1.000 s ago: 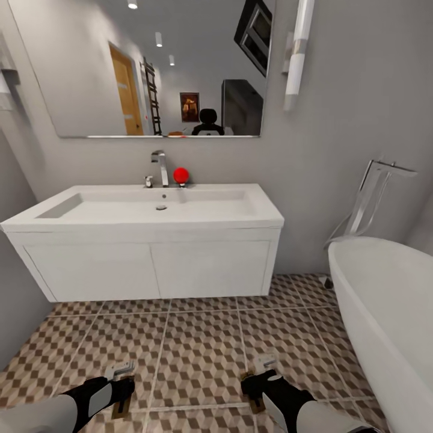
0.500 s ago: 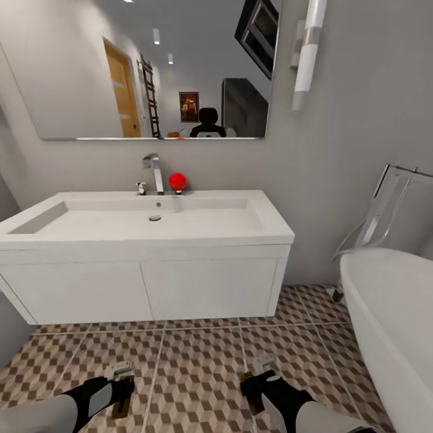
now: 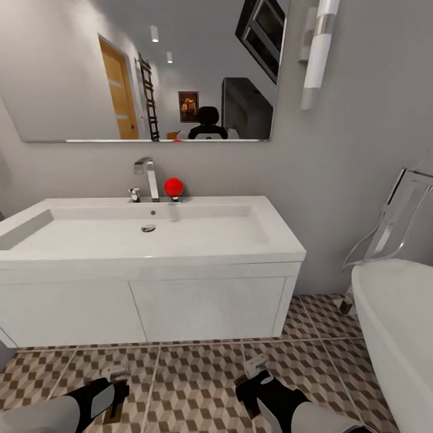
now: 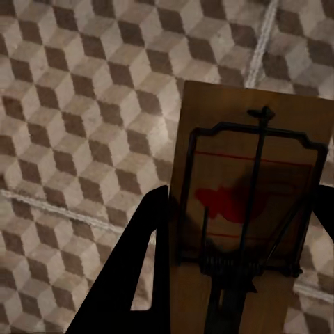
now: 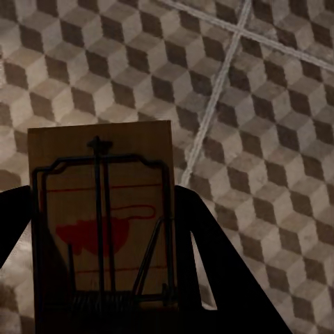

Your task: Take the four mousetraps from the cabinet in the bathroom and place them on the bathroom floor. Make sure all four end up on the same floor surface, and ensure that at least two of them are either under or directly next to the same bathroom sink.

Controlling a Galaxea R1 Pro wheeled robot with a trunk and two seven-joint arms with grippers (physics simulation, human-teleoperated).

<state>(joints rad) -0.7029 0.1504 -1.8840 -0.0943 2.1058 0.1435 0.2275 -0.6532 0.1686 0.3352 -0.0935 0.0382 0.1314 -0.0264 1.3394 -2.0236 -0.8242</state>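
The white bathroom sink point(image 3: 198, 234) on its boxy vanity stands straight ahead against the wall. In front of it lies the cube-patterned bathroom floor point(image 3: 198, 373). My left gripper point(image 3: 115, 391) hangs low over the tiles, shut on a tan mousetrap point(image 3: 112, 414). Up close, that mousetrap point(image 4: 250, 209) has a dark wire bar and a red mark and sits between the dark fingers point(image 4: 149, 271). My right gripper point(image 3: 255, 385) is shut on a second mousetrap point(image 5: 104, 209), held flat above the tiles between its fingers point(image 5: 205, 243). The cabinet is in view.
A white bathtub point(image 3: 397, 337) with a chrome floor tap point(image 3: 391, 222) fills the right side. A red ball point(image 3: 174, 187) sits beside the sink's chrome tap point(image 3: 146, 174). A wide mirror point(image 3: 150, 72) hangs above. Open tiles lie between me and the vanity.
The whole view has closed in on the sink and shifted right, so the camera moved. Both grippers hold their mousetraps as before.
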